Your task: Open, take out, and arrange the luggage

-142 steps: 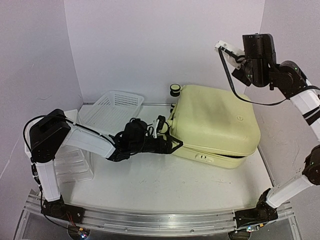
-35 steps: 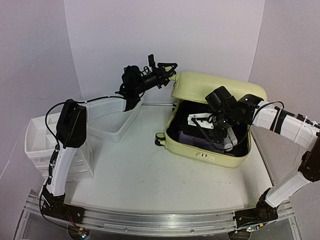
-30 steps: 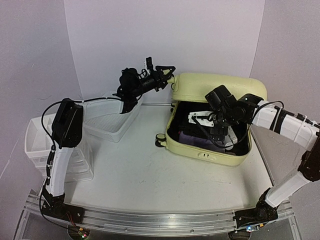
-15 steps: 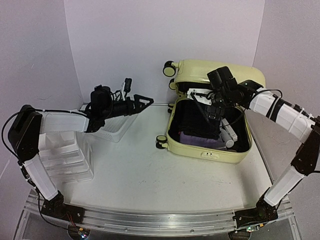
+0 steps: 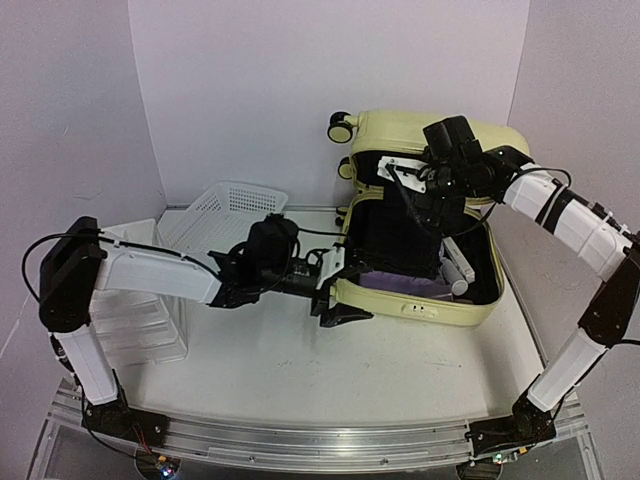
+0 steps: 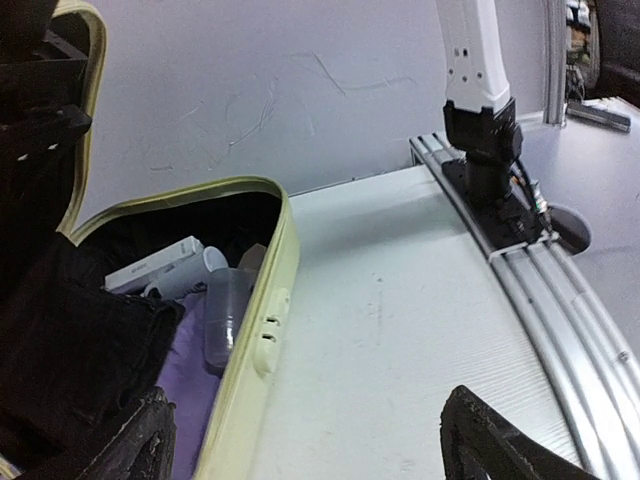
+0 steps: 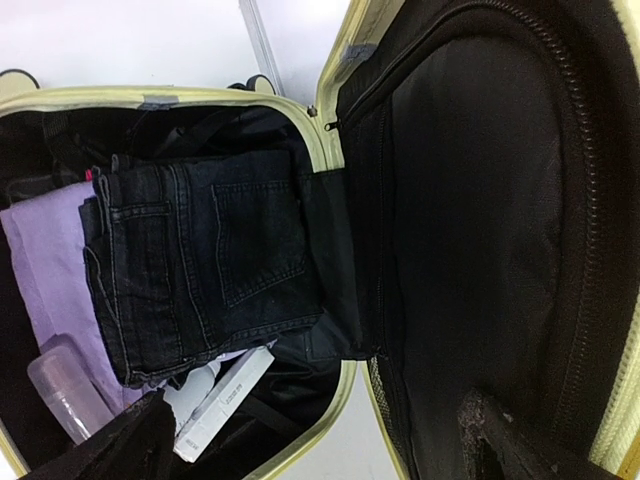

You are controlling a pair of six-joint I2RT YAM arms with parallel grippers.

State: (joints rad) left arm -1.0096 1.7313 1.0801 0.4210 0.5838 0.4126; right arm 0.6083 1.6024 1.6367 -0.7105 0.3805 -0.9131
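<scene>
The pale yellow luggage lies open at the back right, its black-lined lid standing upright against the wall. Inside are folded black jeans, a purple cloth, a clear bottle and a white box. My left gripper hovers open and empty at the case's front left corner, with the front wall's latch between its fingers in the left wrist view. Up by the lid lining, my right gripper is open over the contents and holds nothing.
A white mesh basket stands at the back left. A white drawer organizer sits at the left edge. The right arm's base and the aluminium rail line the table's near edge. Two wheels jut from the lid's top left.
My left arm swung away from the basket and moved to the luggage's front left corner, jaws wider. The lid now stands upright, and my right gripper came down towards the lid.
</scene>
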